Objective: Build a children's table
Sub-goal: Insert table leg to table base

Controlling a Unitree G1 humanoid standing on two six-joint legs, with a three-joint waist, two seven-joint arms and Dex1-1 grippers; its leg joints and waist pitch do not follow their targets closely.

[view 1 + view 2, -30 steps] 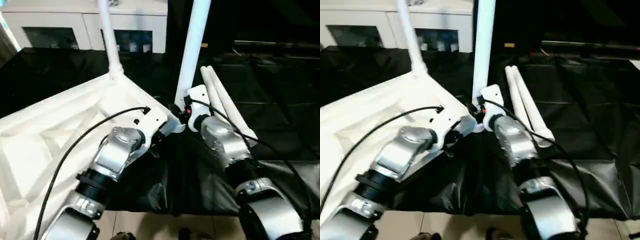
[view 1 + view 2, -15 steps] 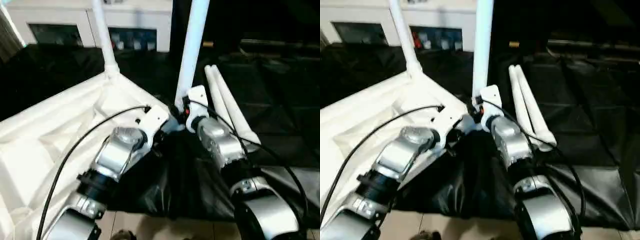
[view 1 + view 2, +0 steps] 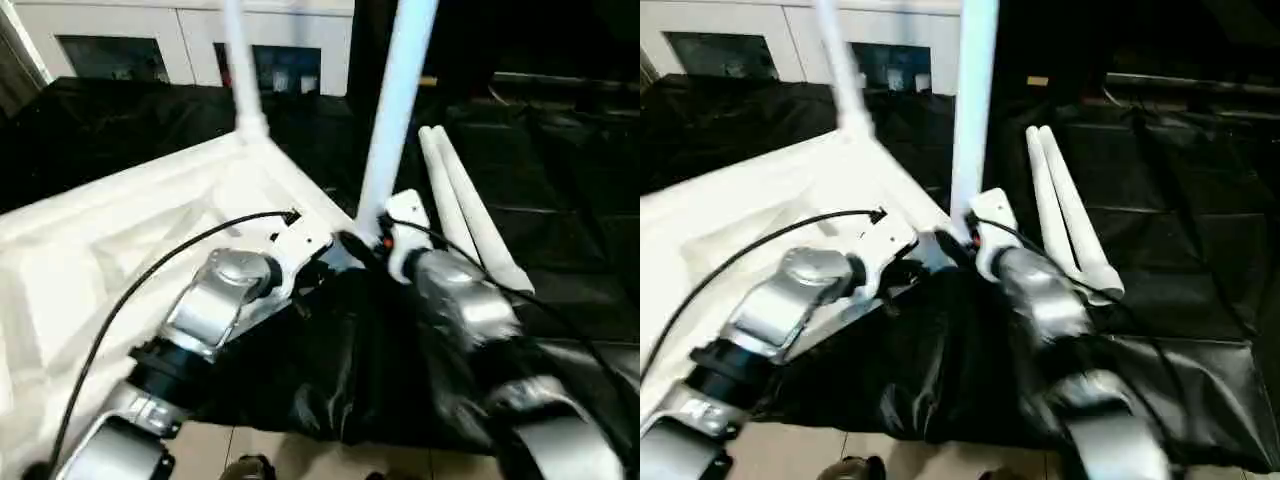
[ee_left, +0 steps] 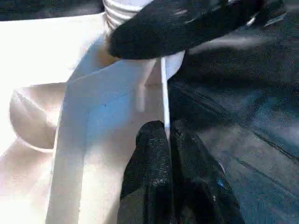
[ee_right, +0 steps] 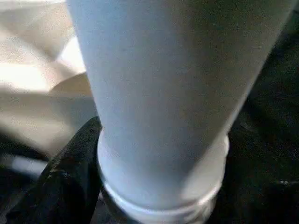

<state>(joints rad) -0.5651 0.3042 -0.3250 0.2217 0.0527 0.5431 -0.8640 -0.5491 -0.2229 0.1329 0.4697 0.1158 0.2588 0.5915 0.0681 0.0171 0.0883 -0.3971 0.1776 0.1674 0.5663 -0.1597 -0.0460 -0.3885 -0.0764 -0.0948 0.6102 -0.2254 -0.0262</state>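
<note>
A white plastic tabletop (image 3: 110, 240) lay upside down on a black-covered work table (image 3: 560, 250), its ribbed underside facing up and one rounded corner reaching toward the robot. Two white tubular legs stood upright from it: a far leg (image 3: 240, 70) in the back corner and a near leg (image 3: 400, 100) in the corner closest to the grippers. Two spare legs (image 3: 465, 210) lay side by side on the black cover just to the right. The left gripper (image 4: 168, 140) was clamped tight on the thin edge of the tabletop's rim beside the near corner. The right gripper (image 5: 70, 182) sat at the flared base of the near leg, one black finger against it; whether it gripped could not be told. White cabinets (image 3: 120, 45) stood behind.
</note>
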